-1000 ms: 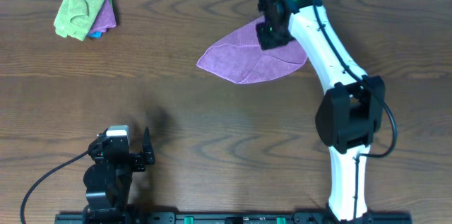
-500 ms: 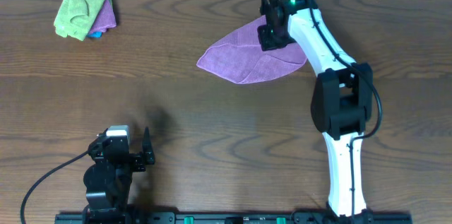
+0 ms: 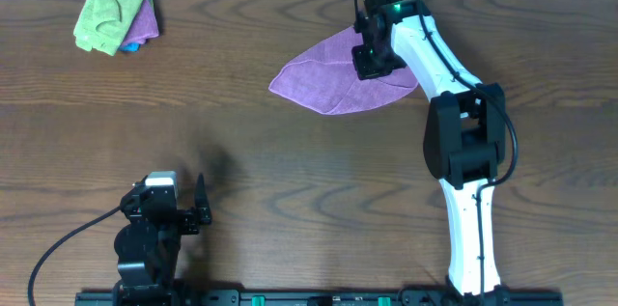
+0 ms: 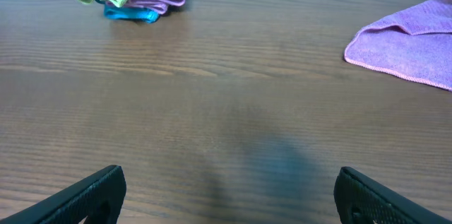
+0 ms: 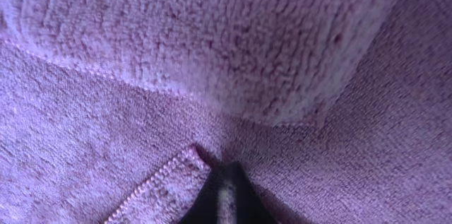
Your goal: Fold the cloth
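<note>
**1 gripper down on the cloth (image 3: 328,82), the other well apart**

The cloth lies on the far right part of the table (image 3: 290,171), out ahead of the right arm (image 3: 463,152). From overhead it is a leaf-shaped heap, not a flat square. Its long axis runs across the table from left to right, with a pointed end toward the left and a flap reaching toward the far edge.

The right gripper (image 3: 371,61) is down near the right end of that axis, directly over the fabric and apparently touching it. The right wrist view is filled with purple pile. A rounded upper layer lies over a lower one, a stitched hem (image 5: 152,181) runs along the bottom left, and 1 dark fingertip (image 5: 226,199) pokes in at the bottom edge. Whether the jaws are pressed together on a layer or parted cannot be told, since neither view shows both fingers.

The left gripper (image 4: 229,185) sits near its own base with its 2 fingers spread wide and nothing between them. From there the cloth lies ahead and off to the right, well apart. A stack of folded cloths (image 3: 116,24) rests at the far left corner and has no part in this.

The right arm is plainly the nearer of the 2. I judge that the next move depends on that left-right axis. An edge has to be carried over it or along it, and the pointed left end is the free part farthest from the gripper.
</note>
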Controlling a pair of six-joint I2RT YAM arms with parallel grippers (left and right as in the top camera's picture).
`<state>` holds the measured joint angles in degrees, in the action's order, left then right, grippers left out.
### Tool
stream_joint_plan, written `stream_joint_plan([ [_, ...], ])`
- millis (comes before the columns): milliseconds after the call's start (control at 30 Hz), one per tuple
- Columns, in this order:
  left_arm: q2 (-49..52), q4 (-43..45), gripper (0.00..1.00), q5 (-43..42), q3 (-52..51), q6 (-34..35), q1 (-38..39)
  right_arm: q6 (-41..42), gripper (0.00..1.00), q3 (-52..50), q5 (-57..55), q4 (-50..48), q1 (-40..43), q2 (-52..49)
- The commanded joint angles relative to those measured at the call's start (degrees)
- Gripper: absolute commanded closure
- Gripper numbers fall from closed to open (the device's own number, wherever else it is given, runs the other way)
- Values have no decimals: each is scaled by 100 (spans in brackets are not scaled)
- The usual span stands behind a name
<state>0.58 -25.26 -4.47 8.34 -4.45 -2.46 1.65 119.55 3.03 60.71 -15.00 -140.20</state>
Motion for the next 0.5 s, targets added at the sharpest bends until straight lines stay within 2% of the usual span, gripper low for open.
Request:
stream_joint_plan([
  [0, -37, -20, 4, 42, -105, 61, 24, -221, 74, -44, 0, 79, 9, -44],
  [67, -37, -22, 4, 42, -105, 61, 24, -293, 71, -44, 7, 192, 9, -44],
  [167, -37, -20, 5, 42, -105, 61, 24, -413, 75, -44, 4, 321, 9, -44],
  [333, -37, -22, 5, 42, -105, 61, 24, -472, 71, -44, 24, 448, 9, -44],
  [400, -37, -20, 5, 42, -105, 61, 24, -520, 78, -44, 24, 476, 9, -44],
  [467, -37, -20, 4, 42, -105, 61, 24, -518, 97, -44, 24, 479, 9, -44],
])
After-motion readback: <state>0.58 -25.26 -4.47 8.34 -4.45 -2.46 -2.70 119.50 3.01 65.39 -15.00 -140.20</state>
